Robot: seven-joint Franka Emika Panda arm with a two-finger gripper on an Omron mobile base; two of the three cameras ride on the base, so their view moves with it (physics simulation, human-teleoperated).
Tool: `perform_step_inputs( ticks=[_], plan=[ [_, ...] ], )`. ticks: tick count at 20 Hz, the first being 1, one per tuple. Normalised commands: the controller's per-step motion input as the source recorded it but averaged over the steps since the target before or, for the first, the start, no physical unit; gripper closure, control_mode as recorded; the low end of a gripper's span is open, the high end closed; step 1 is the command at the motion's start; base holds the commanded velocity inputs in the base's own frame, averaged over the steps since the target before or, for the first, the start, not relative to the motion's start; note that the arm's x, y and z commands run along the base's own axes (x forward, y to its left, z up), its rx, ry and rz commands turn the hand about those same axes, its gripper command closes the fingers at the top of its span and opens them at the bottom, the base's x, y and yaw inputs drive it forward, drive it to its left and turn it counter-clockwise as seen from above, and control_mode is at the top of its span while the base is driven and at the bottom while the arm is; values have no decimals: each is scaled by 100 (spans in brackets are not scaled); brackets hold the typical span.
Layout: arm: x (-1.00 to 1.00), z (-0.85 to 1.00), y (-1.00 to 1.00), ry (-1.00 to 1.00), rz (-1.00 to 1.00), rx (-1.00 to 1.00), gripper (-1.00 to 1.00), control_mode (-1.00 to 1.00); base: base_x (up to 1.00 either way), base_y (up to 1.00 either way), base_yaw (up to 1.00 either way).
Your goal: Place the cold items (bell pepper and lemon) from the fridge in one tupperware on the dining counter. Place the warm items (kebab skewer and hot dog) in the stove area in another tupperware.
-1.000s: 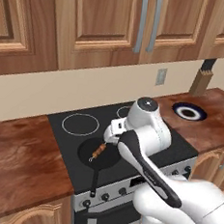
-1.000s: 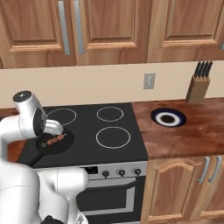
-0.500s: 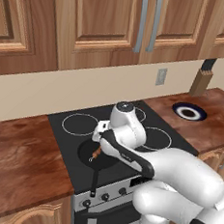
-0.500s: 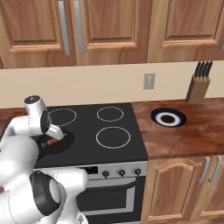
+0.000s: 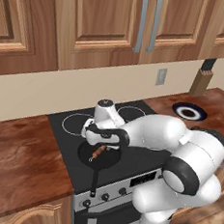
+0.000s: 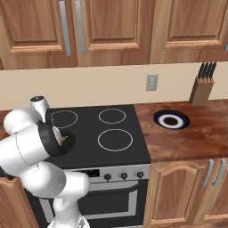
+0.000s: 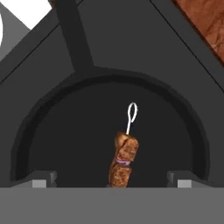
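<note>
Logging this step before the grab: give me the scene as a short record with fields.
place: stove between wooden counters
pan: black, on the stove's front burner, handle toward the stove's front edge
skewer: lying in the pan, meat chunks on a wire with a loop end
gripper: open, above the pan, fingers either side of the skewer, not touching it
other: plate and knife block on the counter right of the stove

The white arm bends low over the left front of the black stove, hiding most of a dark pan, while a dark-ringed plate and knife block sit on the wooden counter to the right.
</note>
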Motion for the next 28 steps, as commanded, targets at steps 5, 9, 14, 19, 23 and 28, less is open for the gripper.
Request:
perform_step_inputs(
  ticks=[5, 9, 14, 19, 23, 28],
  plan=[
    [19, -68, 0, -8, -15, 7, -100, -100, 0, 0, 0],
    [33, -49, 0, -2, -14, 3, -100, -100, 0, 0, 0],
    [26, -65, 0, -1, -16, 0, -100, -100, 0, 0, 0],
    [16, -71, 0, -6, -18, 0, 100, -100, 0, 0, 0],
    [-9, -80, -16, -27, -21, 7, 100, -100, 0, 0, 0],
    [-15, -64, -48, -34, -20, 19, 100, -100, 0, 0, 0]
  ],
)
